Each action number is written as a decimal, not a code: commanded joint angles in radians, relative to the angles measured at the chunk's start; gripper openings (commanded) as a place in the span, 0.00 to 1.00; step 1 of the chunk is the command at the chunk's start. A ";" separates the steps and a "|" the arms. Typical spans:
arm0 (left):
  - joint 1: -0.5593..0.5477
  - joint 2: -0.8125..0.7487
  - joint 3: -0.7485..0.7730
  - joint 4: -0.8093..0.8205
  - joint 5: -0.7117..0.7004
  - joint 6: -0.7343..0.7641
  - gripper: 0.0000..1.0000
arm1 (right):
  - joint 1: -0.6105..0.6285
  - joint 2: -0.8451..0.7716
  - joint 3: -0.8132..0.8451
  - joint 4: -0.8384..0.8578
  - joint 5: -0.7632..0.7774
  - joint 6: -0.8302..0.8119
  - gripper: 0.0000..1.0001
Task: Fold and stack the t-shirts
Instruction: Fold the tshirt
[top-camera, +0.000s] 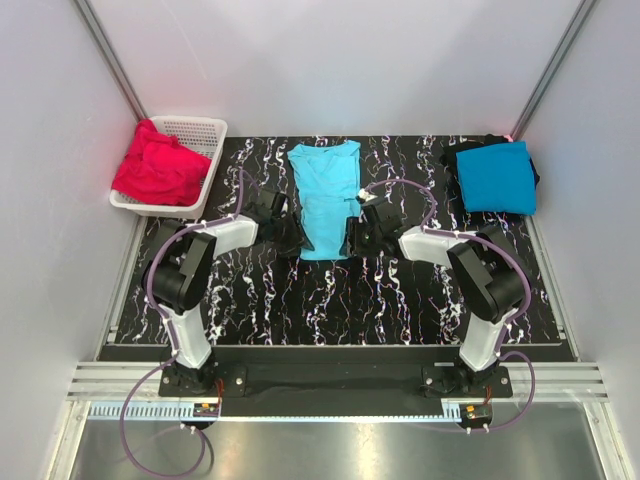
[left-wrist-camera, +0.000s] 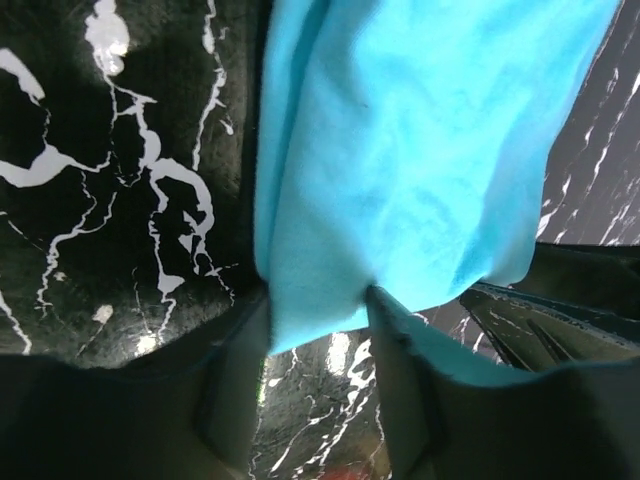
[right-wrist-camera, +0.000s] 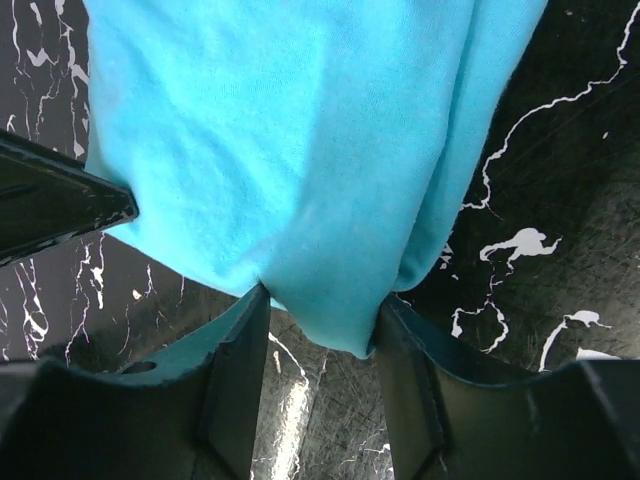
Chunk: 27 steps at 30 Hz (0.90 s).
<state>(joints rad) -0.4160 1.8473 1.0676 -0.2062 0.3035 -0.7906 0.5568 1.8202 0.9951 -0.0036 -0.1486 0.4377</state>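
Note:
A light turquoise t-shirt (top-camera: 325, 195) lies folded into a long strip at the middle of the black marbled table, collar far, hem near. My left gripper (top-camera: 291, 240) is at the hem's left corner and my right gripper (top-camera: 356, 238) at its right corner. In the left wrist view the gripper (left-wrist-camera: 318, 302) is open, with the turquoise hem (left-wrist-camera: 400, 170) between its fingertips. In the right wrist view the gripper (right-wrist-camera: 322, 302) is open too, the hem (right-wrist-camera: 300, 170) bunched between its fingers. A deeper blue shirt (top-camera: 497, 177) lies folded on a black one (top-camera: 463, 156) at the far right.
A white lattice basket (top-camera: 203, 131) at the far left holds crumpled red shirts (top-camera: 156, 167). White walls close in the table on three sides. Each wrist view shows the other gripper's finger at its edge: the right one (left-wrist-camera: 545, 320) and the left one (right-wrist-camera: 55, 205).

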 joint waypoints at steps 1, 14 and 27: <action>0.002 0.041 -0.004 -0.010 0.003 0.010 0.37 | 0.005 0.034 0.002 -0.038 0.044 -0.014 0.51; 0.000 0.007 0.011 -0.090 -0.072 0.024 0.00 | 0.005 -0.019 -0.027 -0.102 0.104 -0.031 0.03; -0.015 -0.098 -0.003 -0.154 -0.116 0.039 0.00 | 0.026 -0.148 -0.035 -0.188 0.133 -0.014 0.00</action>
<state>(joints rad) -0.4301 1.8324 1.0771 -0.2947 0.2737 -0.7822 0.5747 1.7466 0.9730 -0.1108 -0.0868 0.4267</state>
